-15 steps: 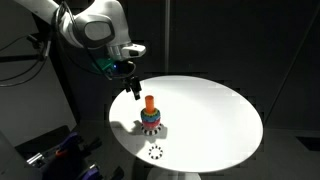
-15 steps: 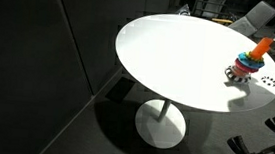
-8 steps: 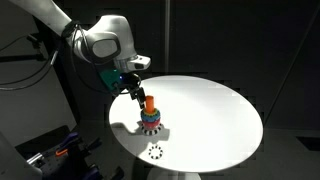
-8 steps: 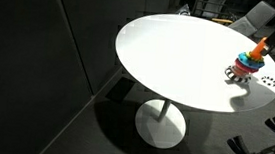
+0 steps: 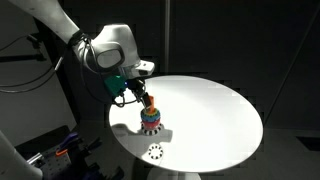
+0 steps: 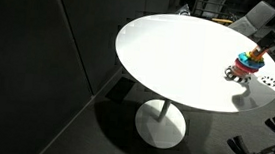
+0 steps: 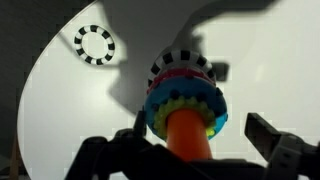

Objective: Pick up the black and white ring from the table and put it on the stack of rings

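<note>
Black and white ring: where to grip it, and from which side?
I'd grip the black and white ring with the jaws straddling its band, coming straight down: it lies flat on the table, apart from the stack of rings.

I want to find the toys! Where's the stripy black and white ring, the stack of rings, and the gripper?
black and white ring (image 7: 81, 45): wrist view, left side of its band.
stack of rings (image 5: 150, 120): in an exterior view, on the coloured rings.
gripper (image 5: 144, 96): in an exterior view, between its fingertips.
</note>
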Robot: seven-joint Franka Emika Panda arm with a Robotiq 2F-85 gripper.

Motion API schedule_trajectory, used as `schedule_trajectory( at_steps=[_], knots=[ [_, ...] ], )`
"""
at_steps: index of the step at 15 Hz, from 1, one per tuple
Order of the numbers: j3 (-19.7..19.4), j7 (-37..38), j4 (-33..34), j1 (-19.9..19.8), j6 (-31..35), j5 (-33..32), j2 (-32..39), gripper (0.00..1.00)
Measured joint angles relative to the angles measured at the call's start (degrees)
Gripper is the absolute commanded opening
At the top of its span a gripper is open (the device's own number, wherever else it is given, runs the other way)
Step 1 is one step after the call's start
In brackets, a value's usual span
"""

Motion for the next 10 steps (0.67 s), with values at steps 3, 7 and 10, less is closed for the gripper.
schedule_trajectory(
  at_steps=[3, 7, 10],
  knots=[
    [-0.4, 0.0, 0.0, 0.0, 2.2, 0.0, 1.1, 1.00],
    [-0.7, 0.0, 0.0, 0.0, 5.0, 0.0, 2.6, 1.00],
    [-0.8, 0.0, 0.0, 0.0, 7.0, 0.0, 3.7, 1.00]
  ],
)
